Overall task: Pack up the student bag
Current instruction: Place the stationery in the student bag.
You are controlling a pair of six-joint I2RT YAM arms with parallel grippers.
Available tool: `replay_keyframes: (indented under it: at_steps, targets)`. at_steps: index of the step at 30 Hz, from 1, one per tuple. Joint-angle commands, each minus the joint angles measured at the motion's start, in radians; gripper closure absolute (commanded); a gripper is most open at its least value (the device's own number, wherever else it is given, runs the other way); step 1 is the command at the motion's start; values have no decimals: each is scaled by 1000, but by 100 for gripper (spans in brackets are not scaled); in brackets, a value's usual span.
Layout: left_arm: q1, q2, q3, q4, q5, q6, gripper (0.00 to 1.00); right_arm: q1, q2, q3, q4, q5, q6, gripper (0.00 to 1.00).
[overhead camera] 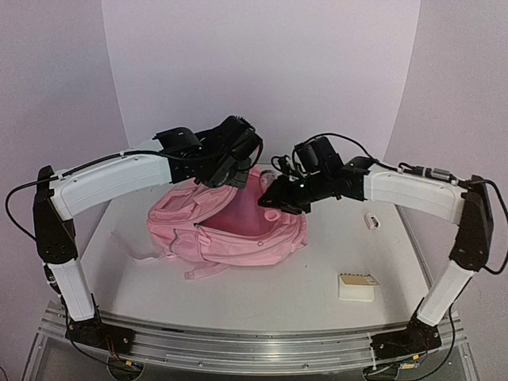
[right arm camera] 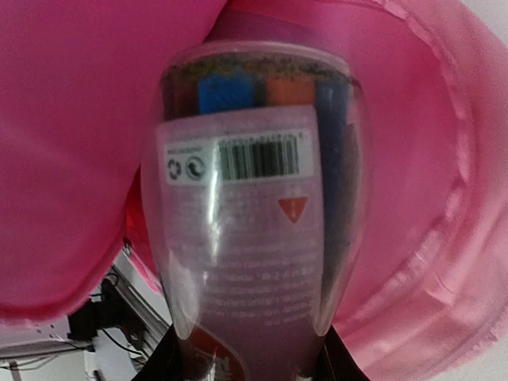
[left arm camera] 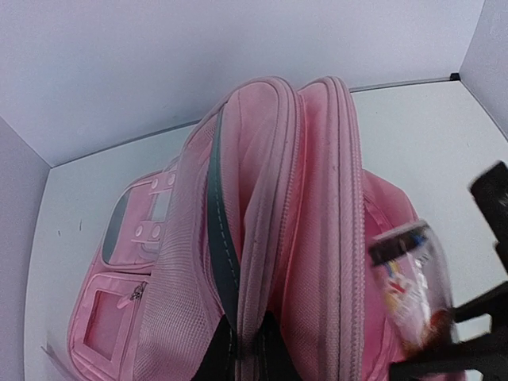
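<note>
A large, soft pink fabric student bag (overhead camera: 238, 238) lies mid-table. The left gripper (overhead camera: 230, 176) is pinched closed on its zipped rim, holding the mouth up. The right gripper (overhead camera: 274, 198) clamps a clear plastic pack of coloured markers (right arm camera: 254, 214) at that mouth. The pack could snag the rim, or the rim could slip free and the mouth collapse. One bag, one marker pack, one flat cream box (overhead camera: 357, 287) near right, one small white item (overhead camera: 371, 220) beyond it.

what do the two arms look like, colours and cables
Both the left arm and right arm have white, boxy link shells with black joints and black bases. The left claw and right claw are black. Thin black cables loop loosely along each arm.
</note>
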Motion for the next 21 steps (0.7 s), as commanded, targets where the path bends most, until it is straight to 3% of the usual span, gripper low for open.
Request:
replay_keyframes:
  at_steps: [1,9,19,21]
  targets:
    - [20,-161,-9,238,-108,23,100,-23,220,256,3,-213,171,100]
    - [26,-198,-25,289,-104,43,100,-15,562,645,22,-386,286,100]
    - [27,-228,-31,351,-78,76,100,51,847,1023,-14,-316,247,100]
    - [27,-234,-42,354,-86,67,100,66,866,1041,-18,-285,237,95]
